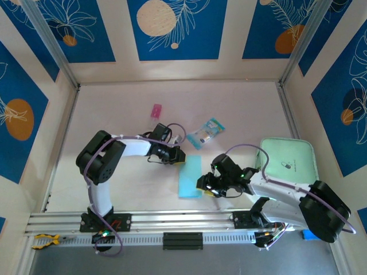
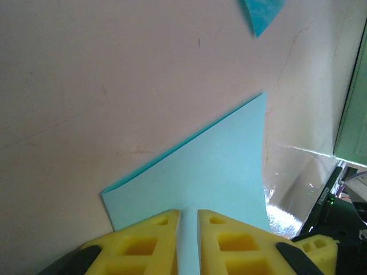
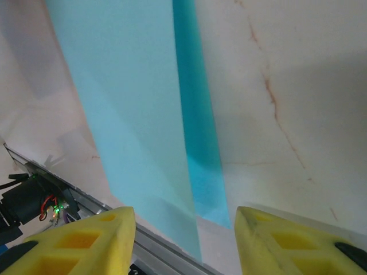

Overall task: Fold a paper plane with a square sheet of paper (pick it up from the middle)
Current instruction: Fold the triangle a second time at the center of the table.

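The square sheet of paper [image 1: 190,176] lies on the desk [image 1: 114,114] btw. the two grippers, folded to a narrow light-blue strip.

The left gripper [image 2: 189,220] has its yellow fingers [image 2: 143,240] pressed almost together, w/ only a thin slit. The near edge of the sheet goes into this slit, but it is not pinching the paper. How deep the paper goes in is hidden by the fingers. In front of this gripper the sheet spreads out to a corner, and along one edge a darker line shows two layers. Far ahead, the tip of a teal packet [image 2: 261,14] is cut off by the frame top. To one side a mint-green pad [image 2: 352,114] shows as a blurred band only.

The right gripper [image 3: 183,213] is spread wide, at the opposite end of the sheet. The paper runs straight ahead from the gap btw. its fingers: a pale layer and, beside it, a darker blue strip, prob. the layer under it. The near end of the paper is inside the frame, but I cannot tell if it touches either finger. Just below this gripper a metal rail [image 3: 152,240] is half seen, blurred.

From above, a small pink thing [image 1: 156,110] lies beyond the left gripper, too small to identify.
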